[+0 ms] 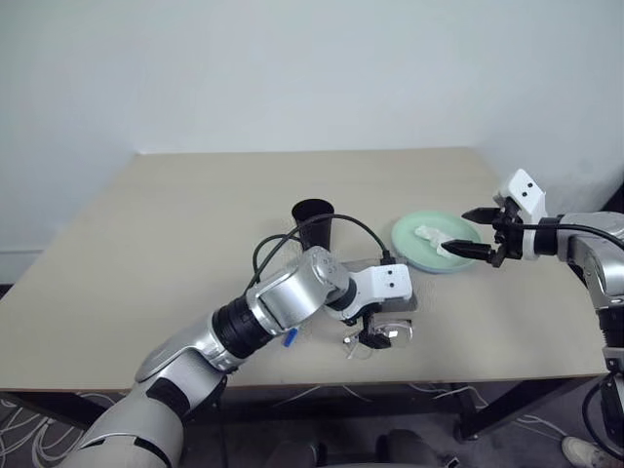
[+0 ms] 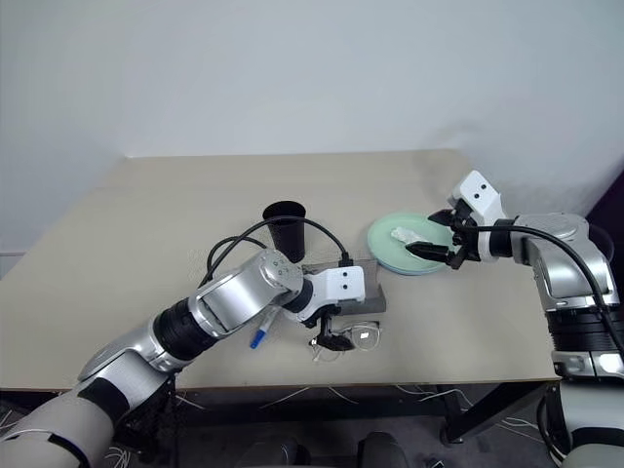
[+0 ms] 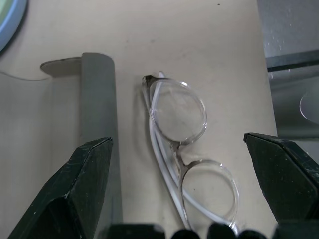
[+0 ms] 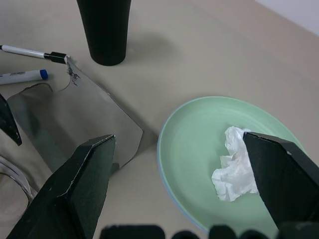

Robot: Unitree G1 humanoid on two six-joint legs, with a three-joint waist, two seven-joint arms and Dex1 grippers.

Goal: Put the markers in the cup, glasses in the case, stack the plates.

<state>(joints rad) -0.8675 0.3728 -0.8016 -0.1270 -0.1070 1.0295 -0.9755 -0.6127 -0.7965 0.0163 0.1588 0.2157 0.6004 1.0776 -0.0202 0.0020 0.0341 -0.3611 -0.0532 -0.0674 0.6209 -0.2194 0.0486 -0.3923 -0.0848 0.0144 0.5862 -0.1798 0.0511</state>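
Glasses (image 3: 187, 149) lie on the bench (image 1: 146, 244) between the spread fingers of my empty left hand (image 1: 373, 336), while my right hand (image 1: 485, 234) gapes empty over the mint plate (image 4: 199, 144).

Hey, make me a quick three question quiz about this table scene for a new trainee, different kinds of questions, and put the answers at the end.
1. True or false: the crumpled tissue lies on the mint green plate.
2. What lies on the table between the open fingers of the left gripper?
3. The black cup is: A) on its side, B) upright, C) inside the grey case.

Key
1. True.
2. The glasses, folded, not yet gripped.
3. B.
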